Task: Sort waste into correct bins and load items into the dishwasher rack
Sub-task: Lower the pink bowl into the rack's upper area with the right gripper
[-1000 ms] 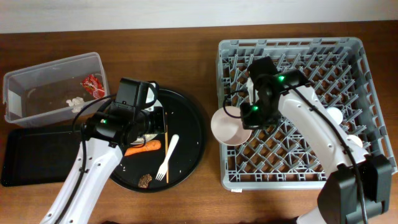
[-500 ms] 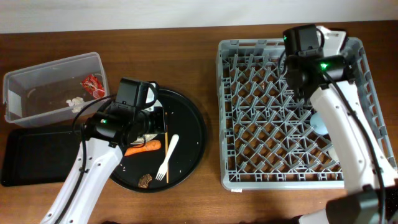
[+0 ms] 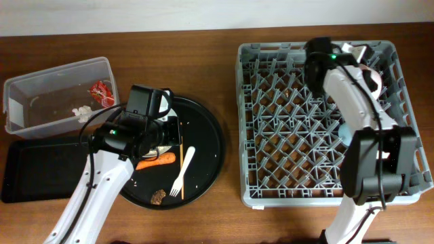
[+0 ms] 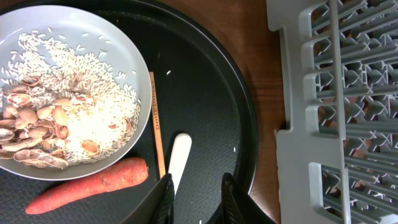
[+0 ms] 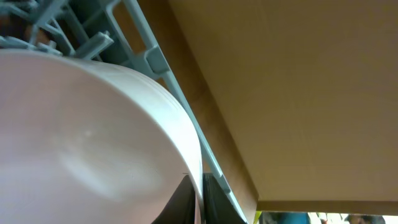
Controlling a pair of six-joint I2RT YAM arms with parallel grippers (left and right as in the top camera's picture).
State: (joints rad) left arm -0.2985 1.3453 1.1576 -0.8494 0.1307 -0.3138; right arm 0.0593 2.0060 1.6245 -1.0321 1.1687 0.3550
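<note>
Right gripper (image 5: 199, 193) is pinching the rim of the pinkish-white bowl (image 5: 93, 124) at the far edge of the dishwasher rack (image 3: 305, 195). Left gripper (image 4: 196, 196) is hovering part-spread and empty, left of the rack, above the fork (image 4: 179, 155). Plate (image 4: 142, 74) and carrot (image 4: 87, 186) are awaiting handling.

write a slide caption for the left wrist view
Open left gripper above the fork handle, beside a carrot and a plate of rice scraps on the round black tray.
</note>
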